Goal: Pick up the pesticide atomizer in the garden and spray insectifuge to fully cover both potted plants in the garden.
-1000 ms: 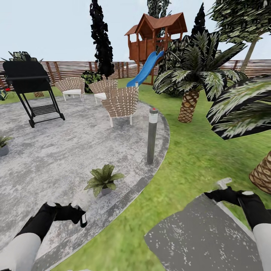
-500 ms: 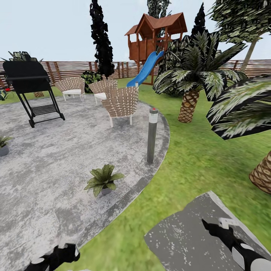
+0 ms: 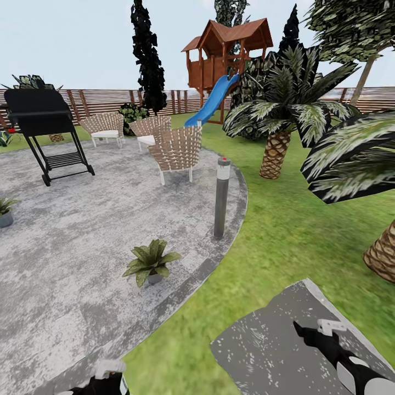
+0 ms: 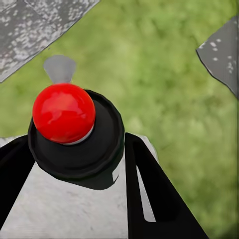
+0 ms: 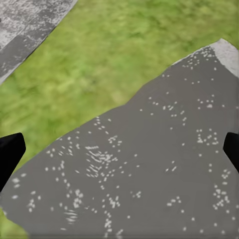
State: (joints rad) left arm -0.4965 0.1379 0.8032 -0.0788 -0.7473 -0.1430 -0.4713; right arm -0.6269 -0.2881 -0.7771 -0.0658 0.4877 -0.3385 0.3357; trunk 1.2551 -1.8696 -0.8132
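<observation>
Two potted plants showed in the head view: the nearer potted plant (image 3: 150, 263) stood on the grey paved patio (image 3: 71, 247) close to its curved edge, ahead of the robot and toward its left side, and the second potted plant (image 3: 5, 211) sat at the far left border of the same paving, well apart from the first. The left gripper (image 3: 107, 378) poked in at the lower edge, directly below the nearer plant, so the left arm was judged the closer one for spraying it; the right gripper (image 3: 323, 334) hung over a dark speckled slab (image 3: 269, 340) on the lawn (image 3: 285, 236), farther from both pots. A grey lamp post (image 3: 221, 197), wicker chairs (image 3: 175, 151) and a black grill (image 3: 46, 131) stood beyond. In the left wrist view the pesticide atomizer (image 4: 64, 117) sat between the dark fingers (image 4: 149, 194), its red dot and black collar seen end-on with a small grey nozzle tip past it, so its long axis ran roughly along the gripper toward the grass; the fingers stood narrow, closed against its black body. In the right wrist view the fingertips (image 5: 9, 152) appeared at opposite borders, spread wide with nothing between them, above the slab. No brand, label or readable writing appeared on the bottle or anywhere else.
</observation>
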